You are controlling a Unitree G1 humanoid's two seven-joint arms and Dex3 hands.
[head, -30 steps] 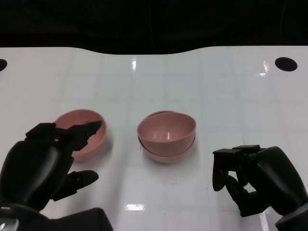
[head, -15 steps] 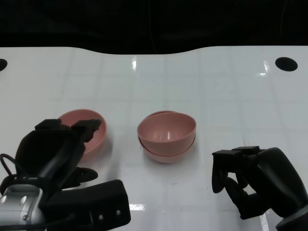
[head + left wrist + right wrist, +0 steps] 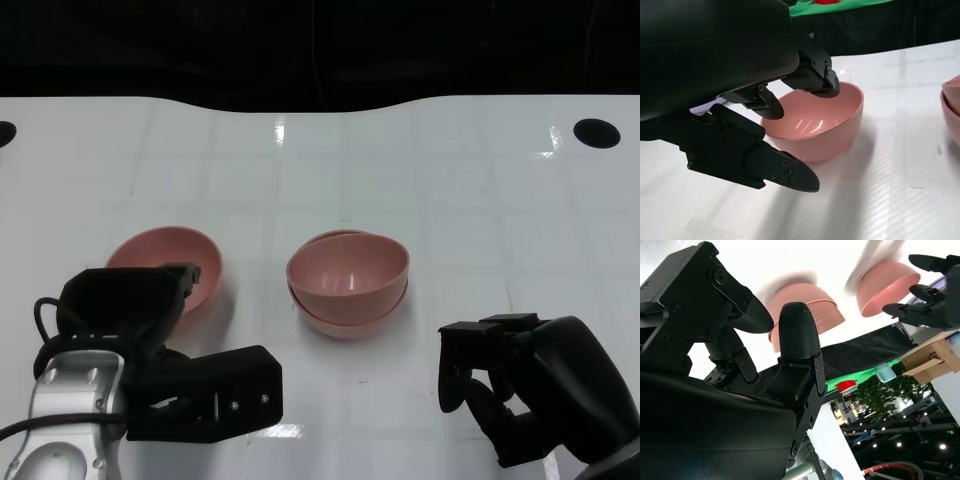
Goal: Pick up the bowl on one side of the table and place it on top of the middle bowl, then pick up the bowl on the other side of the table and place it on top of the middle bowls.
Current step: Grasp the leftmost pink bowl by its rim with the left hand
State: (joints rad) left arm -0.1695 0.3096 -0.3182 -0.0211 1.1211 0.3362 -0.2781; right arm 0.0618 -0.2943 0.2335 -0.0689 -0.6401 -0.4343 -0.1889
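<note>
A single pink bowl (image 3: 158,252) sits on the left of the white table (image 3: 450,200). My left hand (image 3: 125,305) is at its near rim and hides that rim in the head view. In the left wrist view its fingers (image 3: 812,82) reach over the rim of this bowl (image 3: 832,127), while the thumb (image 3: 782,170) stays outside, apart from the wall; nothing is gripped. Two nested pink bowls (image 3: 347,282) stand in the middle. My right hand (image 3: 525,385) rests at the lower right, fingers loosely bent and apart, holding nothing. The right wrist view shows the nested bowls (image 3: 805,297) and the left bowl (image 3: 887,287).
Two dark round holes (image 3: 596,132) mark the table's far corners. The table's far edge curves against a black backdrop. Bare white surface lies between the bowls and around the right hand.
My left hand has moved forward and turned over the left bowl's near rim, bringing its silver forearm into view. The right hand has hardly moved. The bowls stay in place.
</note>
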